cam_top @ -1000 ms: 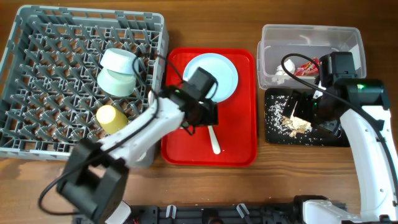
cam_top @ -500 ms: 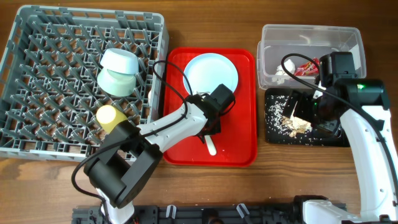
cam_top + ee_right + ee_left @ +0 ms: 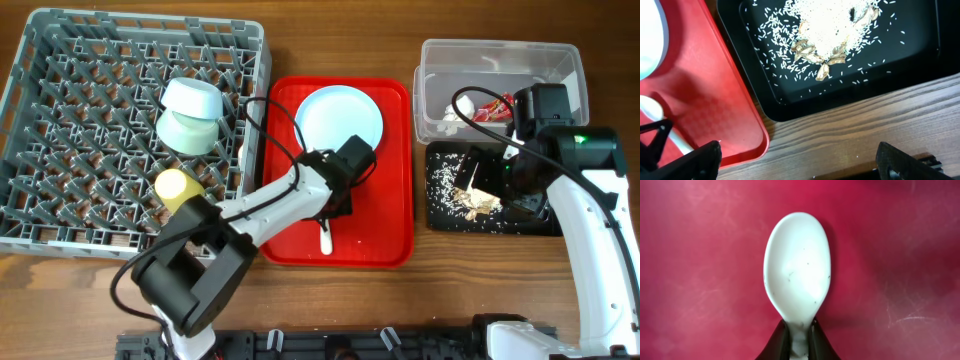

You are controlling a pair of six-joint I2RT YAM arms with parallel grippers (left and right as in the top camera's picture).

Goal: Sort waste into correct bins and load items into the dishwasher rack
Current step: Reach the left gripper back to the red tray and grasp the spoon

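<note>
My left gripper point(image 3: 799, 341) is shut on the handle of the white spoon point(image 3: 797, 270), whose bowl lies face up on the red tray point(image 3: 700, 255). From overhead the left gripper point(image 3: 333, 208) sits below the pale-blue plate point(image 3: 340, 120), with the spoon point(image 3: 325, 239) poking out toward the tray's front. My right gripper point(image 3: 800, 162) stands wide open with nothing between its fingers. It hovers by the front edge of the black tray point(image 3: 920, 45) holding rice-like food scraps point(image 3: 827, 30). The grey rack point(image 3: 60, 120) holds the pale-blue bowl point(image 3: 190, 115) and the yellow-green cup point(image 3: 178, 190).
The clear tub point(image 3: 500, 60) behind the black tray point(image 3: 445, 215) holds a red wrapper point(image 3: 495, 108) and a white tissue point(image 3: 455, 115). The red tray point(image 3: 390, 230) lies between the rack and the bins. Bare wooden table shows in front.
The left gripper has come down over the spoon's handle and shut on it. The spoon has shifted slightly left on the red tray. The right arm has not moved.
</note>
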